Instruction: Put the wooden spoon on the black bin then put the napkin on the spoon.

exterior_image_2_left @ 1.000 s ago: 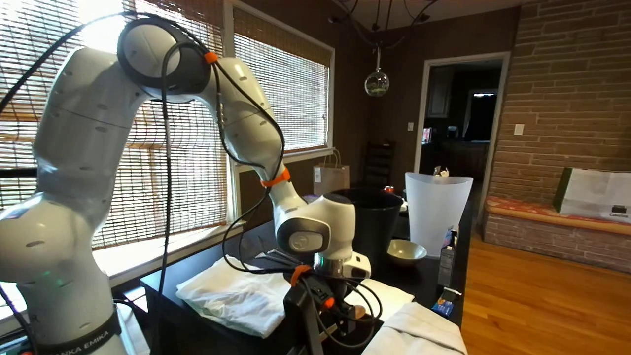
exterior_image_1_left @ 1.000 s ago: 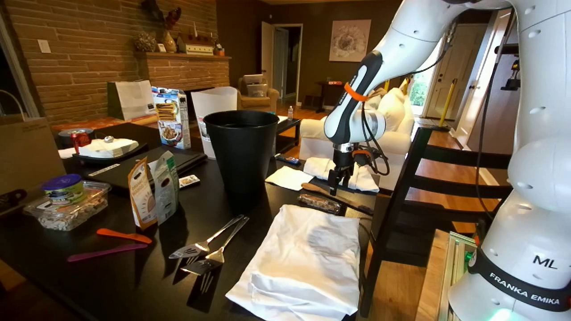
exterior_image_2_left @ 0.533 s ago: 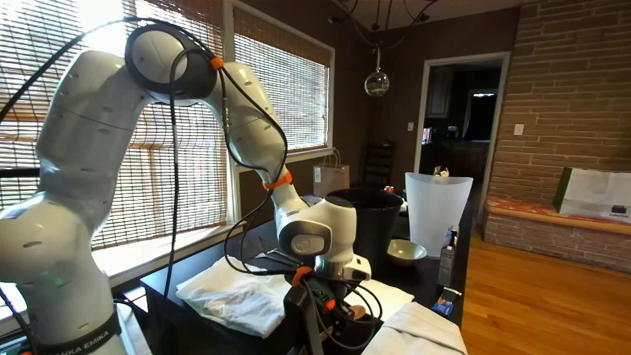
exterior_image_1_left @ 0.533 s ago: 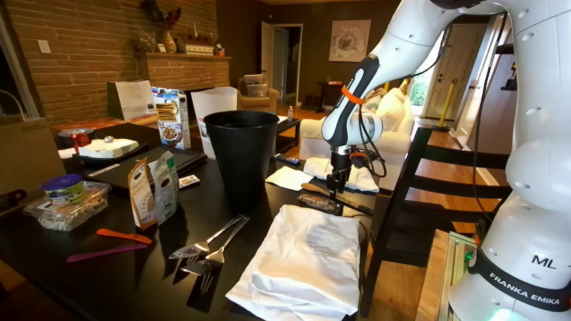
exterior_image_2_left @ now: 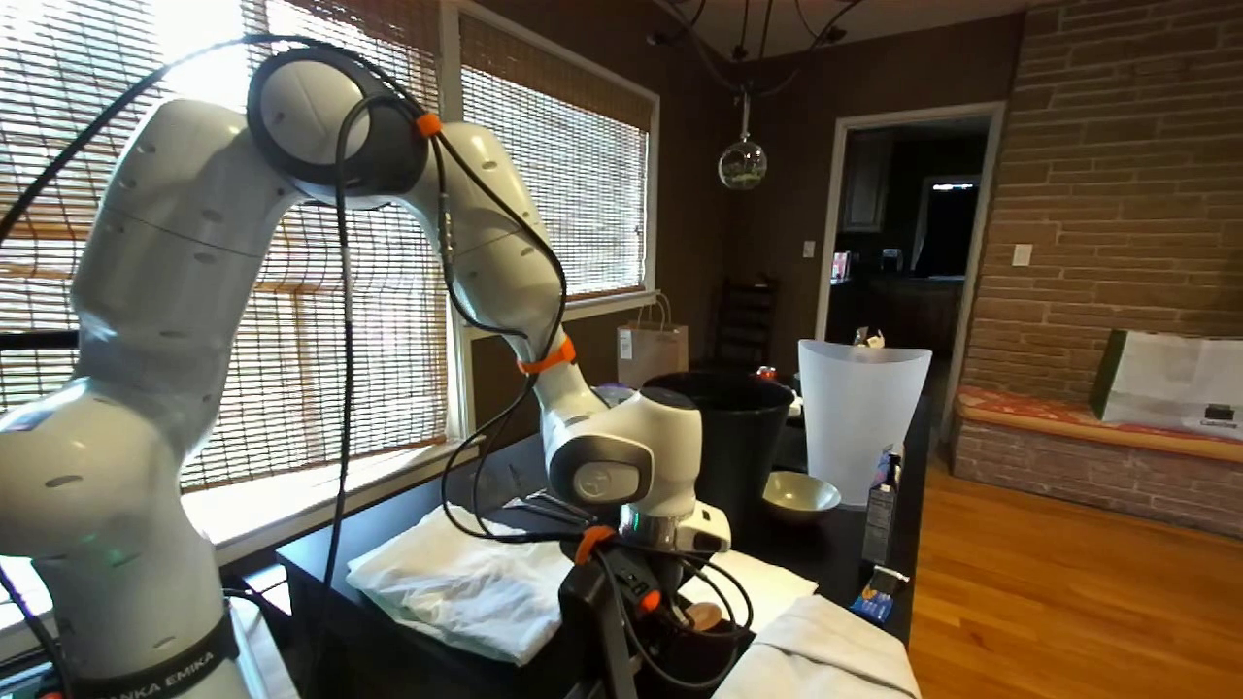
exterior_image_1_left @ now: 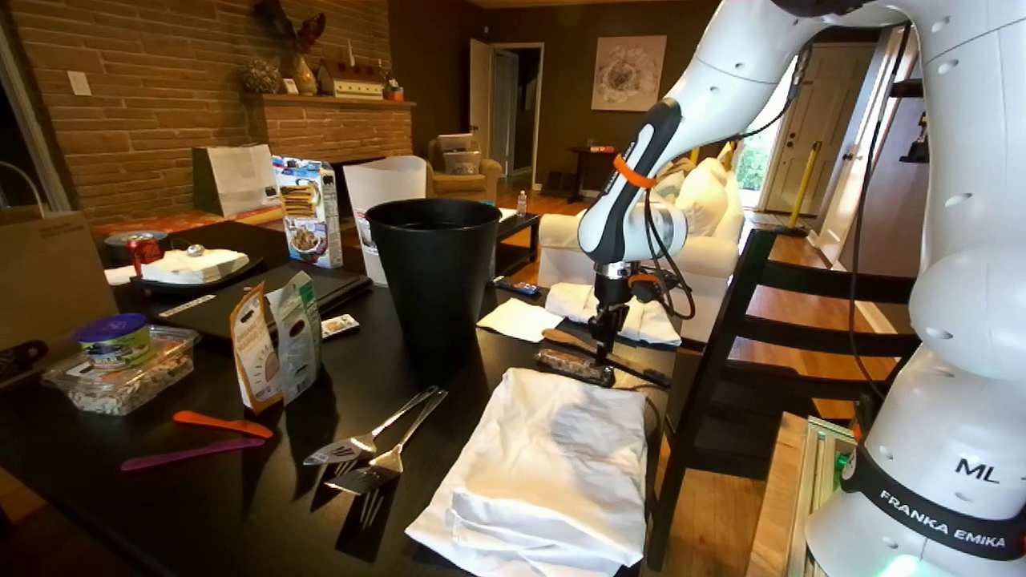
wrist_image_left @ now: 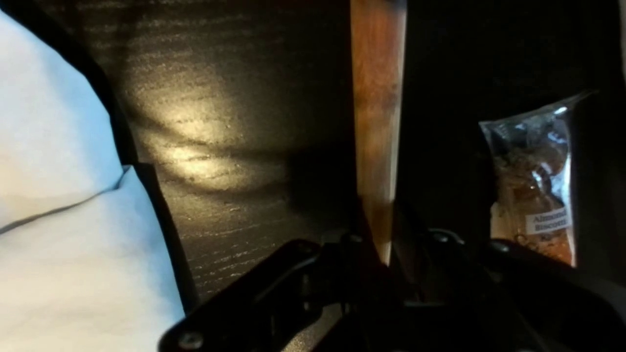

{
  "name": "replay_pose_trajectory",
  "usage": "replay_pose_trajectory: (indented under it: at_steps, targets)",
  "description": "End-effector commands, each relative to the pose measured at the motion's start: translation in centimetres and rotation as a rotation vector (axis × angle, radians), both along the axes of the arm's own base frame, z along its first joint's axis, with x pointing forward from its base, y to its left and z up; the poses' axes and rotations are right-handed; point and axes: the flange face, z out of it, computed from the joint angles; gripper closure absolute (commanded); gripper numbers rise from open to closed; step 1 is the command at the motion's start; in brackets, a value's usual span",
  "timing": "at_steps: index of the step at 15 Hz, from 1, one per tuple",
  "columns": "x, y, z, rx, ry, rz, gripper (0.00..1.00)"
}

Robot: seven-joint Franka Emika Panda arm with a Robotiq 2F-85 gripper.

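Spoon [wrist_image_left: 377,107] has its handle clamped in your gripper [wrist_image_left: 379,234]; on the table [exterior_image_1_left: 240,505], the napkin [exterior_image_1_left: 519,320] lies between that spoon and the black bin [exterior_image_1_left: 433,272].

The arm [exterior_image_1_left: 725,80] wears glossy white, rounded shells [exterior_image_2_left: 175,194] with oval dimples [exterior_image_1_left: 959,199] and black inlays [exterior_image_1_left: 607,224]. A black band [exterior_image_1_left: 938,509] at the base [exterior_image_1_left: 906,433] reads "FRANKA EMIKA" below "ML" [exterior_image_1_left: 979,471]. In an exterior view, 3 orange straps [exterior_image_2_left: 547,356] hold black cables [exterior_image_2_left: 347,320]; grey screw heads [wrist_image_left: 190,341] dot the jointed black jaws.
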Motion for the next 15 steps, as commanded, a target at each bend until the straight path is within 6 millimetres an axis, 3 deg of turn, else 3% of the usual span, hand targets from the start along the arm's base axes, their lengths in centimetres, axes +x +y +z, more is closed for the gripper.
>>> replay_pose_trajectory:
  at_steps: [1, 5, 6, 8, 12, 13, 15]
  targets:
    - [0.02, -0.12, -0.37, -0.007, 0.007, 0.014, 0.54]
    - [-0.03, 0.07, -0.60, -0.006, 0.013, 0.017, 0.28]
    - [-0.03, 0.12, -0.66, -0.006, 0.014, 0.019, 0.60]
    - [-0.01, 0.21, -0.65, -0.008, 0.017, 0.023, 0.66]
    - [0.05, 0.32, -0.47, -0.013, 0.017, 0.030, 0.95]
    - [0.06, 0.34, -0.41, -0.014, 0.017, 0.031, 0.99]
    - [0.13, 0.42, 0.02, -0.014, 0.016, 0.033, 0.95]
